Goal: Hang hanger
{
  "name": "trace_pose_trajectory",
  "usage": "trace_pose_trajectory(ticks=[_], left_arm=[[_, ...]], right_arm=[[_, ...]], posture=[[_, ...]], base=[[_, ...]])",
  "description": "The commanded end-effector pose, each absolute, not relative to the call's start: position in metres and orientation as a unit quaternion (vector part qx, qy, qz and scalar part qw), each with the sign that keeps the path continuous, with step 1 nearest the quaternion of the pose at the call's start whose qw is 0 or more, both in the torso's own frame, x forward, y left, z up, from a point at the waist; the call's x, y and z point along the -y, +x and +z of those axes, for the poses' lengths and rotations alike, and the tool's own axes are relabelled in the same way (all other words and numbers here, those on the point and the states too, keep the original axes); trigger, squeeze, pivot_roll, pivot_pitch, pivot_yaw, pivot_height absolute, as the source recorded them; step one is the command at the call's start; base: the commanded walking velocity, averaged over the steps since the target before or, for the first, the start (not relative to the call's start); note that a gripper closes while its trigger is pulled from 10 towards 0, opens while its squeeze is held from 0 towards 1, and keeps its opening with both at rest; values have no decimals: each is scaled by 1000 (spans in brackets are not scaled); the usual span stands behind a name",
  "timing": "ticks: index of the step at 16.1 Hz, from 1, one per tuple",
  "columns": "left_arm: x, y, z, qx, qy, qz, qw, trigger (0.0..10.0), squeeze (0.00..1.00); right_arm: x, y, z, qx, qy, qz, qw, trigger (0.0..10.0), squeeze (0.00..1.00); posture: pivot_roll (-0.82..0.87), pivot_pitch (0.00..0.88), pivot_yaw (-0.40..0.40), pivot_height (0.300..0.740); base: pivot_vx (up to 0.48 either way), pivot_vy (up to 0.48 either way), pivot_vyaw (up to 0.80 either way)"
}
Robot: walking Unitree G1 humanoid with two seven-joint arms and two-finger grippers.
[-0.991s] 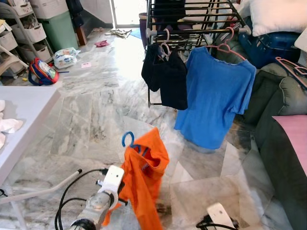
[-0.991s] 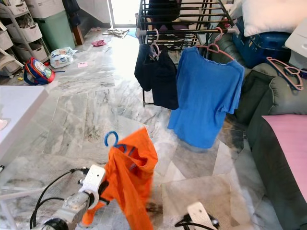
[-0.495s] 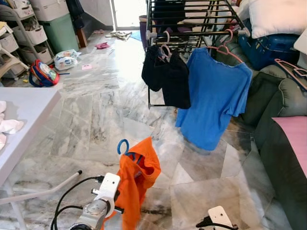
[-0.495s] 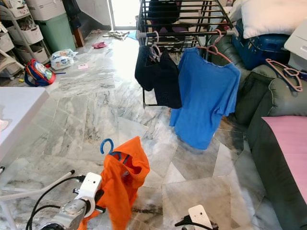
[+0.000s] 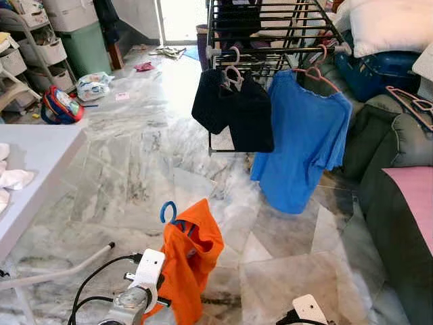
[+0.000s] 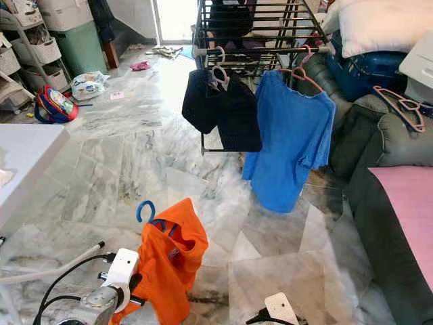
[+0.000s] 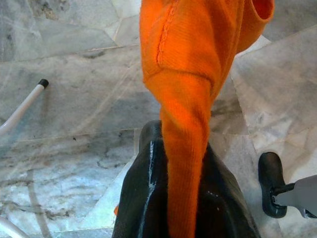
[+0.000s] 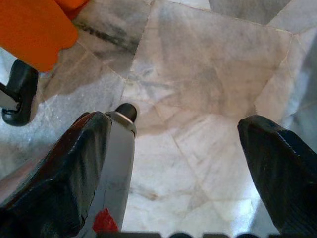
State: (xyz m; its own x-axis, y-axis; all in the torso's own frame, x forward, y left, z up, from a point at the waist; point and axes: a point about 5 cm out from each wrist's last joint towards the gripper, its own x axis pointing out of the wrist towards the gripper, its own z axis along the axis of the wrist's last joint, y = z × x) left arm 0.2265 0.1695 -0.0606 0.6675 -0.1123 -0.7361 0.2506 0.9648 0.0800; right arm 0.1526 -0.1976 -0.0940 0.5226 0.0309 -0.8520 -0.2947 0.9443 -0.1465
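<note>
One left pincer (image 7: 183, 198) grips the orange shirt (image 5: 189, 257) on its blue hanger (image 5: 167, 212); right pincer (image 8: 173, 163) wide

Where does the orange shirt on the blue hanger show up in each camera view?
Left eye view: orange shirt, bottom centre-left, above the left gripper's arm.
Right eye view: bottom left.
Left wrist view: upper centre, draping down over the black fingers.
Right wrist view: one corner.
Shared landmark: the grey marble floor.

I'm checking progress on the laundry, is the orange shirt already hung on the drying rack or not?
Not hung. The orange shirt on its blue hanger is held by the left gripper low over the floor, well short of the drying rack.
</note>
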Motion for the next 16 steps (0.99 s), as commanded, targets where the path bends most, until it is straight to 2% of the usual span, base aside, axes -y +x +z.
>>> trace_pose_trajectory(ticks=[1, 5, 9, 11, 16], left_arm=[[-173, 227, -60, -394, 87, -88, 911, 10000, 0], [-168, 244, -49, -369, 56, -69, 925, 10000, 0], [-168, 264, -35, -345, 54, -63, 935, 10000, 0], [-169, 268, -31, -337, 52, -60, 938, 10000, 0], [-162, 272, -29, -326, 52, -67, 941, 10000, 0]], right_arm=[[198, 151, -95, -485, -128, 86, 861, 10000, 0], [194, 189, -78, -430, -68, 39, 899, 10000, 0], [180, 216, -65, -395, -60, 52, 915, 10000, 0], [174, 225, -60, -378, -55, 62, 922, 10000, 0], [168, 220, -63, -380, -62, 77, 920, 10000, 0]], posture=[[-18, 0, -2, 740], [-19, 0, 1, 740], [-15, 0, 4, 740], [-13, 0, 4, 740], [-16, 0, 5, 740]], base=[[0, 0, 0], [0, 0, 0], [0, 0, 0], [0, 0, 0], [0, 0, 0]])
